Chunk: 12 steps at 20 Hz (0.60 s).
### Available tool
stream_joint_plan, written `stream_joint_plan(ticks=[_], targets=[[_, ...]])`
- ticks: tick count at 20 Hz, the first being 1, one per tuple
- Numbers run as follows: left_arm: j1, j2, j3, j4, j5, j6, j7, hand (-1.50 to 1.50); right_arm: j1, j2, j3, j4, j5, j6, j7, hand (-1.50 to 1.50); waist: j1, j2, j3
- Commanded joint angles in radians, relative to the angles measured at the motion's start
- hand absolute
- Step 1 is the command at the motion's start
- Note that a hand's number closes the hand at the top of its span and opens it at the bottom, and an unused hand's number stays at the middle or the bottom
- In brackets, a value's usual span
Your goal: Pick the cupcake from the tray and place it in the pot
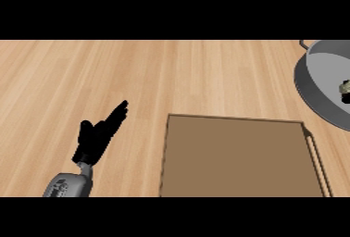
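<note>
The brown tray (pixel 236 157) lies on the wooden counter at the lower middle and right, with nothing showing on its surface. At the right edge stands the grey pot (pixel 315 83), partly cut off by the frame. Inside it, at the very edge of the view, a small dark and pale object shows, which looks like the cupcake (pixel 346 90). My left hand (pixel 97 136) rests to the left of the tray, open with straight fingers pointing up and to the right, holding nothing. My right hand does not show.
Bare wooden counter (pixel 103 69) stretches across the left and far side of the view. The tray's raised rim (pixel 313 152) runs along its right side, close under the pot.
</note>
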Motion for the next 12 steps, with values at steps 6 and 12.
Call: stream_joint_plan(ticks=[6,12], targets=[[-0.008,0.006,0.016,-0.016,0.013,-0.005,0.039,0.00,-0.115,0.083,-0.106,0.139,-0.049,-0.221,-0.125,-1.50,0.002,0.003,0.002],[-0.015,0.002,0.024,0.022,0.012,-0.006,0.005,0.00,-0.124,0.074,-0.261,0.048,-0.155,-0.541,-0.287,-1.50,-0.026,0.002,0.002]])
